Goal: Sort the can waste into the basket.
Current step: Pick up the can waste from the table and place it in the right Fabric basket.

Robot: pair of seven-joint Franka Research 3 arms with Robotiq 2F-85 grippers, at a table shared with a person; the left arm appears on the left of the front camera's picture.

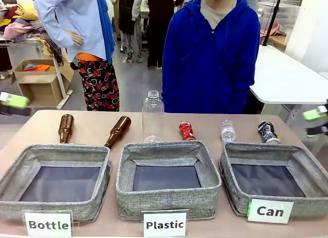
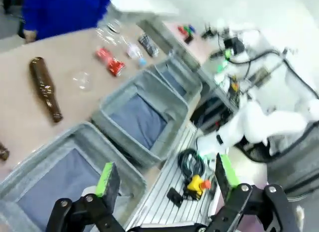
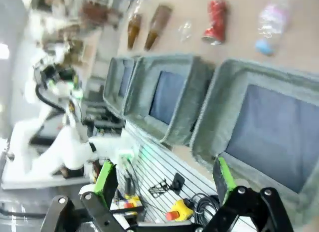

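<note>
The crushed red can [image 1: 187, 130] lies on the table behind the middle basket. The black-blue can [image 1: 267, 132] lies just behind the grey basket [image 1: 259, 149] fronted by the "Can" sign [image 1: 270, 211]; that basket has nothing in it. My left gripper [image 1: 13, 104] hangs blurred at the far left edge and my right gripper [image 1: 316, 121] at the far right edge, both well away from the cans. The left wrist view shows the left gripper [image 2: 167, 177] open, with the red can [image 2: 110, 61] and dark can [image 2: 148, 44] far off. In the right wrist view the right gripper [image 3: 164, 176] is open above the table's near edge by the Can basket [image 3: 209, 117].
Two brown bottles [image 1: 65, 128] [image 1: 118, 130] lie at the back left. A clear bottle [image 1: 152, 115] stands mid-table and a small one [image 1: 228, 130] lies between the cans. The "Bottle" basket [image 1: 56, 152] and "Plastic" basket [image 1: 164, 197] stand beside it. A person in blue [image 1: 212, 53] stands opposite.
</note>
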